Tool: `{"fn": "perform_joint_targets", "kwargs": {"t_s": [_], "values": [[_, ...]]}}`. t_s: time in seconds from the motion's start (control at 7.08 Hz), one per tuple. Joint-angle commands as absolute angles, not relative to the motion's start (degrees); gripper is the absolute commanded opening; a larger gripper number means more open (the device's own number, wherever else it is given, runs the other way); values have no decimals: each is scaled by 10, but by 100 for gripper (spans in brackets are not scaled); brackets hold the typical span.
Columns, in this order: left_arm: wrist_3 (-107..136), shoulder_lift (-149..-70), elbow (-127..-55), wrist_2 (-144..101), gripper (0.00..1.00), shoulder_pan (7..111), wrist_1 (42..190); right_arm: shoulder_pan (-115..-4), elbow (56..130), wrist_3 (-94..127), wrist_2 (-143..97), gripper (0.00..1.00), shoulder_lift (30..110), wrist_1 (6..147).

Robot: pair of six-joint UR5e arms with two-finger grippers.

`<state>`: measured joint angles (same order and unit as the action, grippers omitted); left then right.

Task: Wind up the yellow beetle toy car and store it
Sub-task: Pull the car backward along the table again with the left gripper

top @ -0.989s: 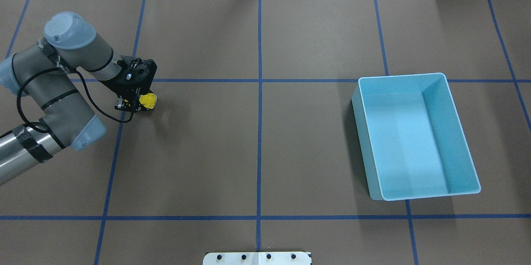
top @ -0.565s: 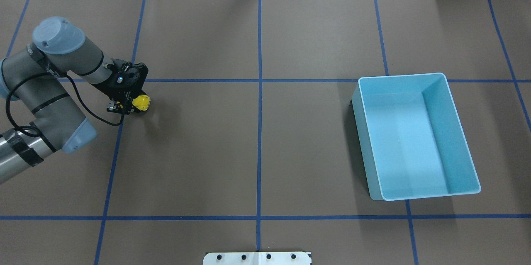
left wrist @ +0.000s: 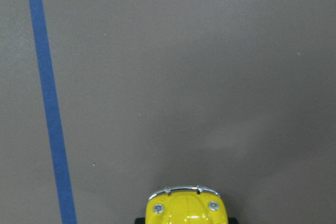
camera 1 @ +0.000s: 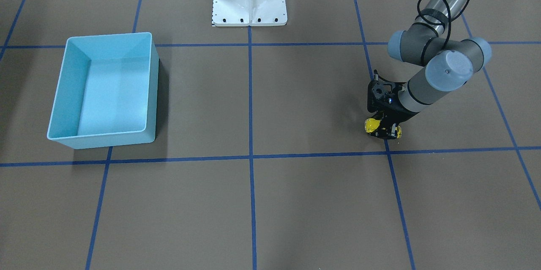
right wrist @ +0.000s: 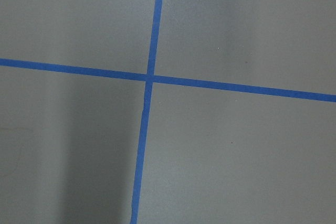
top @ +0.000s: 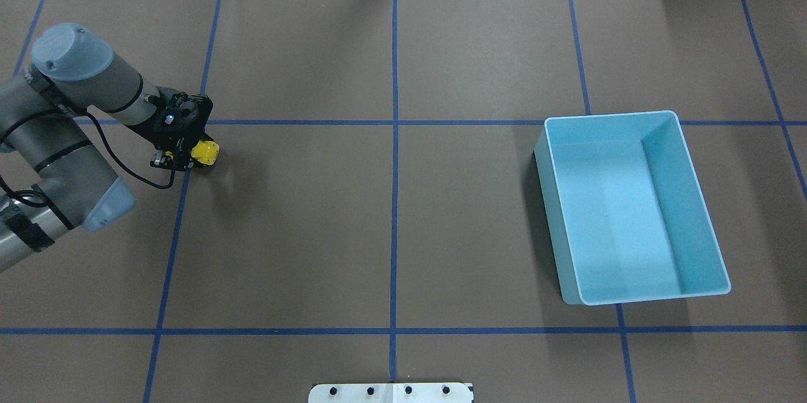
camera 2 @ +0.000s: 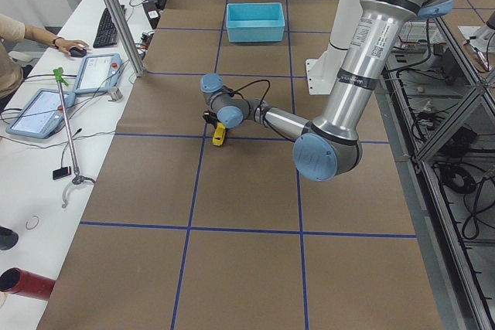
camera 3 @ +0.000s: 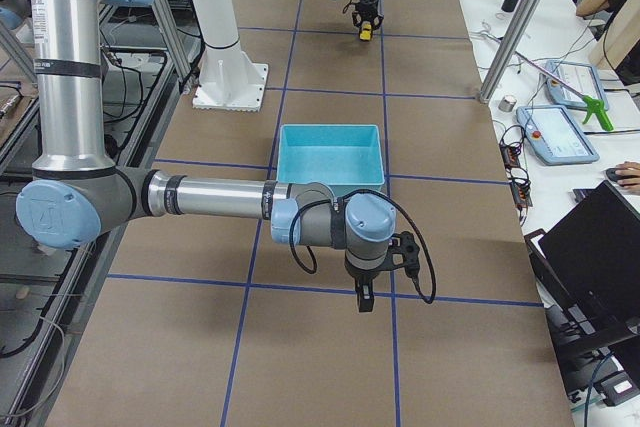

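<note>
Yellow beetle toy car (top: 207,151), rear hidden by left hand (top: 190,158)

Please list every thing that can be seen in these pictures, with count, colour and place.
car: one, yellow, table's left part.
bin: one, light blue, table's right part, empty.
table: one, brown, blue tape grid.
base plate: one, white, table's edge by the robot.
left arm: one, grey, low over the table.
left hand: one, black, shut on the car.
right hand: one, black, above bare table near the bin; state unclear.
</note>
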<state>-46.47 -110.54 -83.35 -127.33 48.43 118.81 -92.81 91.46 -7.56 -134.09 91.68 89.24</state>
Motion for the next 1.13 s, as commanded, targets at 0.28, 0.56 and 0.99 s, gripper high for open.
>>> {"fn": "perform_joint_targets", "kwargs": {"t_s": [0.28,0.56,0.99], "values": [[-471,-1080,-833,-1277,0,494,1211,-928,916,-76,-1340,100,929,895],[-492,-1070,-833,-1278,0,500,1214,-928,916,-76,-1340,100,932,895],[-501,-1050,-832,-1286,0,507,1233,-928,917,-76,-1341,100,939,895]]}}
